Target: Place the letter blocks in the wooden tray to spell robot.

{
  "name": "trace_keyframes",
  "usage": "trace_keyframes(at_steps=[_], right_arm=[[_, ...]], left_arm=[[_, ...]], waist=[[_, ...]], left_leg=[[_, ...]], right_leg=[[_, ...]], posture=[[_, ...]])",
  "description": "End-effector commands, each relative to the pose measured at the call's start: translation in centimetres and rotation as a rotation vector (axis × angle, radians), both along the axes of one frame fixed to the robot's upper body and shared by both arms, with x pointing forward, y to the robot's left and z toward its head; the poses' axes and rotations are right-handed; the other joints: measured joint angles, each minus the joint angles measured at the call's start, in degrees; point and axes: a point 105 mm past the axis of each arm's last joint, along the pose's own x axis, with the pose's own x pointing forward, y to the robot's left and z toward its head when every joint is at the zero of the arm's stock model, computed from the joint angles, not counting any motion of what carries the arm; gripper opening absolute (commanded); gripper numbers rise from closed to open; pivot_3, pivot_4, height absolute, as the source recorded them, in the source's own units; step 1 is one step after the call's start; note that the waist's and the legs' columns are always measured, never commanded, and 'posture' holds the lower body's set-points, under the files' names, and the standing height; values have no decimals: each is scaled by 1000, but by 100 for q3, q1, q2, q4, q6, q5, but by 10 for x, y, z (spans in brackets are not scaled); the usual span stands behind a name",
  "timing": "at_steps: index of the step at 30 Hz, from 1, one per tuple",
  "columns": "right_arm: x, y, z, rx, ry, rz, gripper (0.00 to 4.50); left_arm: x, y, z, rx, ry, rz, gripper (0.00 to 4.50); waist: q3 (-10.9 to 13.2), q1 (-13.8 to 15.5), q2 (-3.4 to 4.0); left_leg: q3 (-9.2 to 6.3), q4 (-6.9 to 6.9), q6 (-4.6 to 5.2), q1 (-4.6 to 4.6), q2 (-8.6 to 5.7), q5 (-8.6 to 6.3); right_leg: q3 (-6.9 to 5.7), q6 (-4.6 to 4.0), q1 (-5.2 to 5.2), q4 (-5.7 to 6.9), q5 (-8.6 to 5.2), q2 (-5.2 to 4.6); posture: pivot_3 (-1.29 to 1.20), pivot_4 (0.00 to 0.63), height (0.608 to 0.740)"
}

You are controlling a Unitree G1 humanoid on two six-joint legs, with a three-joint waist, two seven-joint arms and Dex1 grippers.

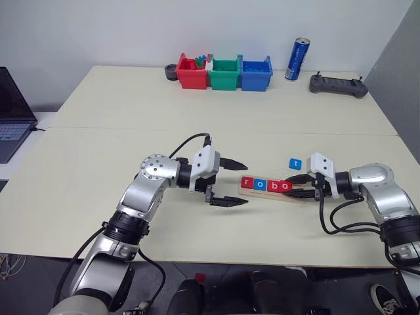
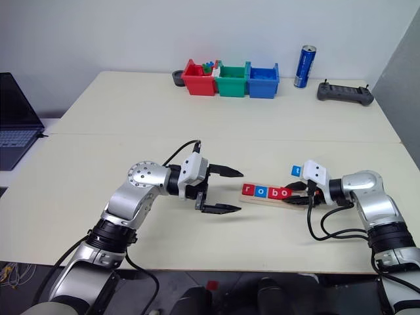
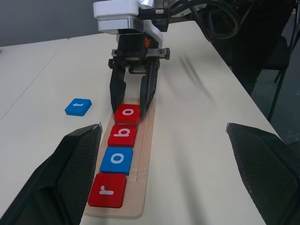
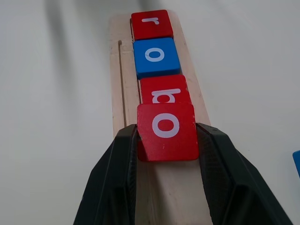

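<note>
We hold fourth tile, red o (image 4: 166,131), pinched in right gripper (image 4: 165,140) over tray (image 3: 140,187), beside b (image 3: 123,135). Left gripper (image 1: 230,182) gapes idle. Next: seat o, fetch t (image 1: 295,163) at tray's one o'clock.

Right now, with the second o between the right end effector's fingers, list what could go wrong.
1. The red o tile, gripped by the right end effector, overlaps the edge of the b tile; released like this, it may rest tilted instead of flat in the wooden tray.
2. Pushing it down could shove the b, blue o and r along the groove.
3. The blue t tile lies on the table beside that gripper, which could knock it when opening too wide.
</note>
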Motion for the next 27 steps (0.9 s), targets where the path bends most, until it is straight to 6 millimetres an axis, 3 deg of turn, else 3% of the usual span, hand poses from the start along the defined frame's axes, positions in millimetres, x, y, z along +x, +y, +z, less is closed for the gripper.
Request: trace_keyframes(at_steps=[1, 16, 25, 27], right_arm=[[3, -1, 13, -13, -46, 20, 1442], [5, -3, 9, -38, -49, 35, 1442], [8, -1, 16, -12, -53, 24, 4455], [8, -2, 20, 2, -55, 14, 4455]], left_arm=[[-3, -1, 11, -25, -43, -15, 4500], [-2, -2, 12, -24, -46, -14, 4500], [-2, -3, 12, -28, -48, -12, 4500], [-2, -3, 12, -29, -48, -13, 4500]], waist=[[0, -1, 0], [0, -1, 0], [0, -2, 0], [0, -2, 0]], left_leg=[[1, 0, 0, 0, 0, 0], [0, 0, 0, 0, 0, 0], [0, 0, 0, 0, 0, 0], [0, 0, 0, 0, 0, 0]], right_leg=[[1, 0, 0, 0, 0, 0], [0, 0, 0, 1, 0, 0], [0, 0, 0, 1, 0, 0], [0, 0, 0, 1, 0, 0]], posture=[[0, 150, 740], [0, 150, 740], [0, 150, 740], [0, 150, 740]])
